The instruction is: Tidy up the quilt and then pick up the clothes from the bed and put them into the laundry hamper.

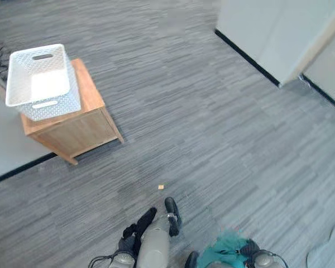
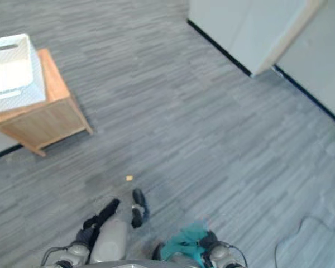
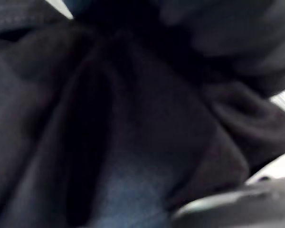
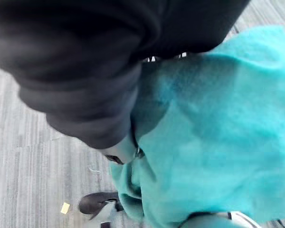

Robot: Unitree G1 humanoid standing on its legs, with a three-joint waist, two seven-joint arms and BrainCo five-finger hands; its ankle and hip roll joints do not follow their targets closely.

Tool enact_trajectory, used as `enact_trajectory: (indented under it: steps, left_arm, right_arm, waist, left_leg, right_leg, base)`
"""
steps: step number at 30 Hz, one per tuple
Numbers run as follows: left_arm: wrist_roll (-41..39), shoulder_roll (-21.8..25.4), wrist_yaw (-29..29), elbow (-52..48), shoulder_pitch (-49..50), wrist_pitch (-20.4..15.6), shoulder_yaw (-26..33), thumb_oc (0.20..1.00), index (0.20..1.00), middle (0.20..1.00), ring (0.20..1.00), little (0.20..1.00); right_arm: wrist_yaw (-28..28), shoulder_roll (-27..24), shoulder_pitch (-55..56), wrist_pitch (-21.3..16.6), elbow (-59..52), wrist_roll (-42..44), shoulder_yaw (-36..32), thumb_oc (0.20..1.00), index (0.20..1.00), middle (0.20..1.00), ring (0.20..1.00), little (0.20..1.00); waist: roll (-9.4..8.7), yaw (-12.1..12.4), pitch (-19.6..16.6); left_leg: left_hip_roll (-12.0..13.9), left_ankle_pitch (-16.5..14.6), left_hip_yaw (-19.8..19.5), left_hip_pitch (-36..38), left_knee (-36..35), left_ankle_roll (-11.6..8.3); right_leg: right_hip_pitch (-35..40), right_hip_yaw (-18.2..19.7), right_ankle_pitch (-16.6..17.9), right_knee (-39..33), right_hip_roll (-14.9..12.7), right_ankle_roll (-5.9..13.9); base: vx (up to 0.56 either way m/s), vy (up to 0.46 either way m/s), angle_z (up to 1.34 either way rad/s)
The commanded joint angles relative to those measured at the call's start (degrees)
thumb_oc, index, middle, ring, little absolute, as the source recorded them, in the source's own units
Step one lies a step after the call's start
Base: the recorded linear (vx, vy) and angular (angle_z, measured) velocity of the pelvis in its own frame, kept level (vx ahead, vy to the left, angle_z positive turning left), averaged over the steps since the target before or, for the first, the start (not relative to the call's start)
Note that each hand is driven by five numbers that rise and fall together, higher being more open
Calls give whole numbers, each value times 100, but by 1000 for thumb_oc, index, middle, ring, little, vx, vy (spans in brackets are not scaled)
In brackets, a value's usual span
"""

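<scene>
**Q:** Where are the clothes?

**A:** I've got them low at the near edge of the eye views, close to the body. On my left there is a dark garment [image 1: 135,230] bunched around the left robot hand [image 1: 123,258]. On my right there is a teal garment [image 1: 228,249] piled over the right robot hand [image 1: 263,259].

**Q:** What are the fingers doing?

**A:** They're closed on the garments in both hands. In the left wrist view I see dark folds of cloth [image 3: 133,142] pressed right up to the camera. In the right wrist view the teal cloth [image 4: 213,133] lies over the fingers, with the dark ribbed cover above it.

**Q:** And the hamper?

**A:** The white laundry hamper [image 1: 42,82] sits upright on a small wooden stand [image 1: 78,131] far off to my left, beside a pale wall. It overhangs the stand's top a little. From here its inside looks bare and white. It is well apart from both garments.

**Q:** Anything else?

**A:** Grey striped carpet [image 1: 212,139] runs between, with a small tan scrap [image 1: 161,186] lying on it just ahead.
</scene>
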Motion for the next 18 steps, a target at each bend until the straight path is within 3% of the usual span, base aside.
enact_trajectory:
  steps: [1, 2, 3, 4, 5, 6, 7, 8, 9, 10, 11, 12, 17, 18]
  left_arm:
    - [53, -373, -15, 314, -271, -63, -464, 200, 200, 200, 200, 200]
    - [101, -372, -27, 274, -281, -53, -508, 200, 200, 200, 200, 200]
    - [101, -374, -26, 272, -283, -51, -506, 200, 200, 200, 200, 200]
    - [141, -367, 6, 233, -308, -31, -593, 200, 200, 200, 200, 200]
    - [345, -295, 30, 155, -336, -53, -827, 200, 200, 200, 200, 200]
    - [347, -299, 32, 148, -336, -52, -822, 200, 200, 200, 200, 200]
    - [568, -344, 157, 110, -421, -76, -1112, 200, 200, 200, 200, 200]
    - [569, -346, 159, 110, -421, -76, -1112, 200, 200, 200, 200, 200]
    - [764, -386, 193, -22, -655, -93, -1403, 200, 200, 200, 200, 200]
    - [862, -375, 191, -68, -788, -124, -1575, 200, 200, 200, 200, 200]
    - [862, -374, 191, -67, -790, -125, -1575, 200, 200, 200, 200, 200]
    - [926, -319, 172, -174, -1020, -172, -1727, 200, 200, 200, 200, 200]
    - [928, -348, 153, -151, -1029, -257, -1735, 200, 200, 200, 200, 200]
    - [897, -427, 194, -108, -841, -278, -1754, 200, 200, 200, 200, 200]
  right_arm:
    - [-85, 140, -52, -30, -83, -139, -224, 200, 200, 200, 200, 200]
    - [-55, 176, -55, 20, -126, -156, -271, 200, 200, 200, 200, 200]
    - [-54, 173, -57, 22, -128, -156, -271, 200, 200, 200, 200, 200]
    - [-61, 185, -60, 46, -137, -183, -295, 200, 200, 200, 200, 200]
    - [-65, 54, -65, -22, -145, -116, -389, 200, 200, 200, 200, 200]
    - [-62, 47, -69, -28, -145, -115, -387, 200, 200, 200, 200, 200]
    - [-48, -9, -55, -47, -256, -78, -371, 200, 200, 200, 200, 200]
    - [-48, -11, -53, -46, -258, -78, -371, 200, 200, 200, 200, 200]
    - [-32, -18, -55, -51, -336, -36, -326, 200, 200, 200, 200, 200]
    - [-3, -66, -83, -52, -384, 21, -306, 200, 200, 200, 200, 200]
    - [-3, -66, -85, -52, -384, 21, -306, 200, 200, 200, 200, 200]
    - [65, -163, -141, -20, -440, 135, -315, 200, 200, 200, 200, 200]
    - [100, -243, -139, 17, -441, 60, -368, 200, 200, 200, 200, 200]
    - [129, -281, -182, 11, -391, 89, -406, 200, 200, 200, 200, 200]
  waist:
    - [219, 6, -94]
    - [284, -174, -63]
    - [281, -178, -58]
    - [400, -292, -24]
    - [588, -499, -10]
    - [630, -504, -13]
    - [723, -802, 72]
    - [720, -814, 82]
    - [669, -1019, 151]
    - [616, -1132, 161]
    - [621, -1136, 159]
    - [549, -1264, 138]
    - [518, -1322, 75]
    - [558, -1361, -37]
  left_leg:
    - [-428, 245, -849, 1144, -948, -225]
    - [-523, 137, -936, 1526, -1093, -166]
    - [-534, 138, -937, 1530, -1102, -159]
    - [-514, 90, -1067, 1756, -1186, -114]
    - [-500, 35, -1399, 2192, -1464, -132]
    - [-429, 130, -1335, 2145, -1455, -122]
    - [-457, 66, -1656, 2452, -1598, -195]
    - [-462, 67, -1668, 2466, -1603, -194]
    - [-463, -13, -1980, 2603, -1606, -336]
    - [-434, -94, -2140, 2705, -1632, -449]
    - [-424, -89, -2144, 2699, -1629, -452]
    - [-322, -236, -2397, 2936, -1720, -674]
    - [-24, -519, -2631, 3321, -1462, -925]
    - [227, -310, -2782, 3259, -777, -1058]
  right_leg:
    - [-718, 284, 694, 2385, -819, 1028]
    - [-1063, 284, 1300, 3386, -980, 1063]
    - [-1073, 283, 1290, 3413, -993, 1063]
    - [-1419, 345, 1429, 3991, -1120, 1063]
    - [-1892, 489, 1255, 4168, -1421, 1063]
    - [-1896, 430, 1350, 4092, -1369, 1063]
    - [-2407, 773, 1108, 3621, -1400, 849]
    - [-2391, 763, 1099, 3626, -1408, 851]
    - [-2490, 1168, 939, 2407, -1384, 659]
    - [-2552, 1443, 1002, 1471, -1432, 617]
    - [-2533, 1431, 1029, 1427, -1421, 612]
    - [-2798, 1778, 1348, 318, -1622, 697]
    - [-2832, 1675, 1512, 136, -1780, 840]
    - [-2724, 1811, 1452, 363, -1568, 687]
  base:
    - [815, 157, 142]
    - [585, 93, 146]
    - [531, 47, 132]
    - [586, 85, 99]
    - [552, 65, 86]
    - [741, -4, 101]
    - [316, -61, 98]
    - [650, -207, 142]
    - [480, -287, 161]
    - [479, -289, 152]
    - [567, -368, 151]
    - [393, -242, 118]
    - [518, -323, 104]
    - [635, -601, 50]
